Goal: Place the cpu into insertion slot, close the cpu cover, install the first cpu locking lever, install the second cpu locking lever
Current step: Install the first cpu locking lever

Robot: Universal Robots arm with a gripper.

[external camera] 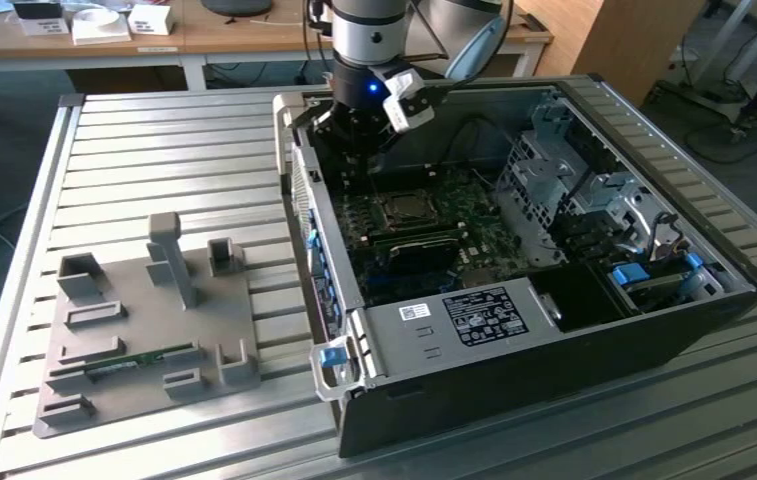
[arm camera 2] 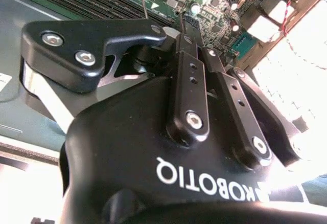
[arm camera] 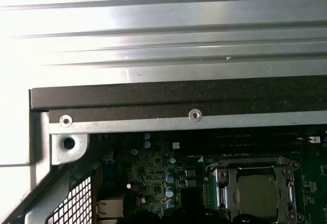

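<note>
The cpu (arm camera: 255, 192) shows its silvery top inside the insertion slot (arm camera: 254, 169) on the green motherboard (external camera: 485, 235). The cpu cover (arm camera: 223, 191) lies flat around the chip as a metal frame. In the exterior view the socket with the cpu (external camera: 406, 209) sits near the middle of the open case. My gripper (external camera: 358, 150) hangs above the board, just beyond the socket, close to the case's far wall. In the second wrist view its fingers (arm camera 2: 190, 45) converge to a narrow tip with nothing between them. I cannot tell how the thin locking levers stand.
The open computer case (external camera: 285, 190) encloses the work area with metal walls. Drive cages (external camera: 552, 180) and a labelled power supply (external camera: 485, 315) fill the exterior view's right and front. A grey fixture plate (external camera: 151, 330) with a green memory stick (external camera: 125, 363) lies on the slatted table (external camera: 178, 150).
</note>
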